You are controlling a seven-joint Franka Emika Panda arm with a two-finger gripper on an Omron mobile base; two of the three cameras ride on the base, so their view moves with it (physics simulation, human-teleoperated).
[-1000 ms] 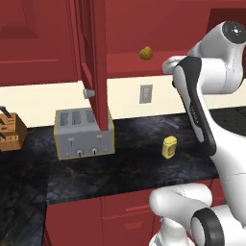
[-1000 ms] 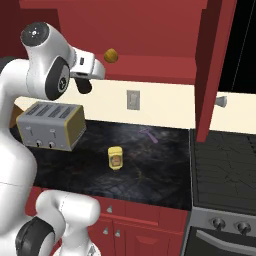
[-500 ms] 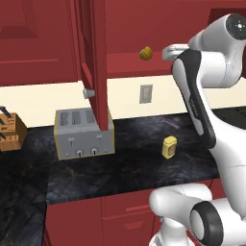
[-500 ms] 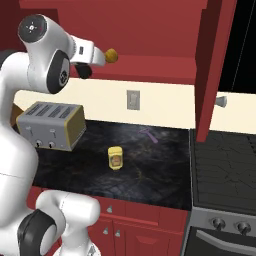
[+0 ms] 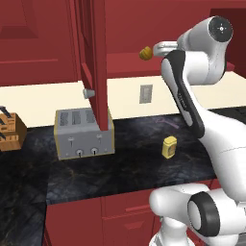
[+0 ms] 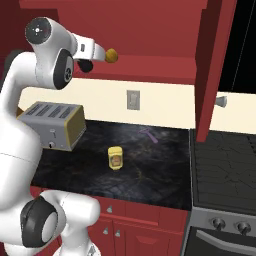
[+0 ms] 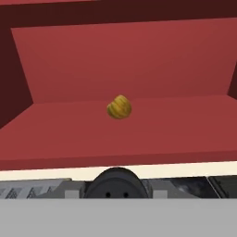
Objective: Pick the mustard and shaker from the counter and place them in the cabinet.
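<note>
Your gripper holds the dark shaker level with the cabinet shelf, which lies straight ahead of the jaws.

The cabinet shelf is wide open on both sides of the orange-yellow lump sitting mid-shelf, and the open door (hanging down right over the toaster) is off to the left side.
</note>
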